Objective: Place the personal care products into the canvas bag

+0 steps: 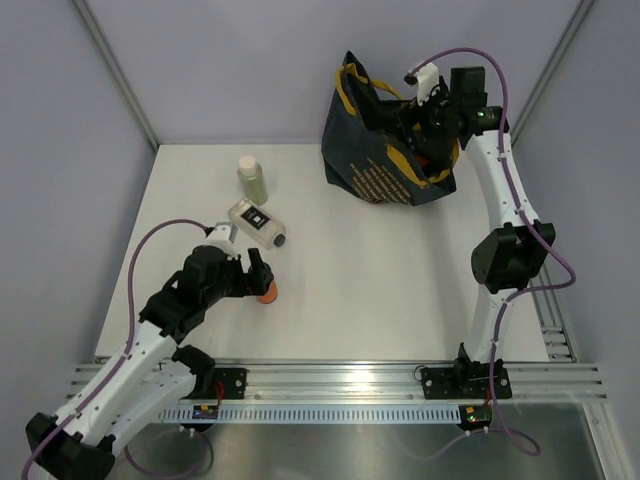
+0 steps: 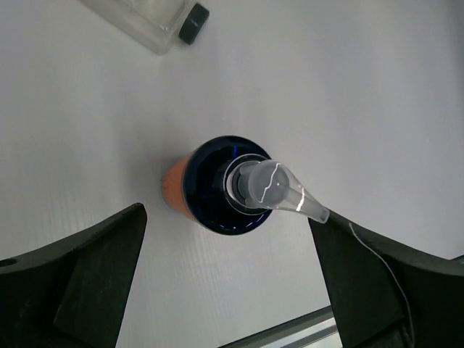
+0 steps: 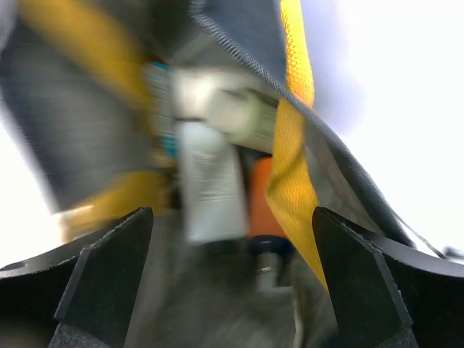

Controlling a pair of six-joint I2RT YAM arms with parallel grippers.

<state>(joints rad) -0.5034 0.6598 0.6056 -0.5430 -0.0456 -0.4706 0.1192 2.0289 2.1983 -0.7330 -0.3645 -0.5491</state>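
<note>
An orange bottle (image 2: pixel 174 190) with a dark collar and clear pump stands on the table; it shows in the top view (image 1: pixel 267 295) too. My left gripper (image 2: pixel 228 279) is open above it, the bottle just beyond the fingertips. A clear flat black-labelled bottle (image 1: pixel 256 223) lies behind it, and it also shows in the left wrist view (image 2: pixel 145 22). A pale green bottle (image 1: pixel 251 178) stands farther back. The navy canvas bag (image 1: pixel 375 160) sits at the back right. My right gripper (image 3: pixel 232 283) is open over the bag's mouth; inside lie a white bottle (image 3: pixel 210 181), an orange bottle (image 3: pixel 262 199) and a pale green bottle (image 3: pixel 243 112).
Grey walls enclose the white table (image 1: pixel 380 290). The metal rail (image 1: pixel 350 380) runs along the near edge. The bag's yellow handle (image 3: pixel 290 145) hangs across the right wrist view.
</note>
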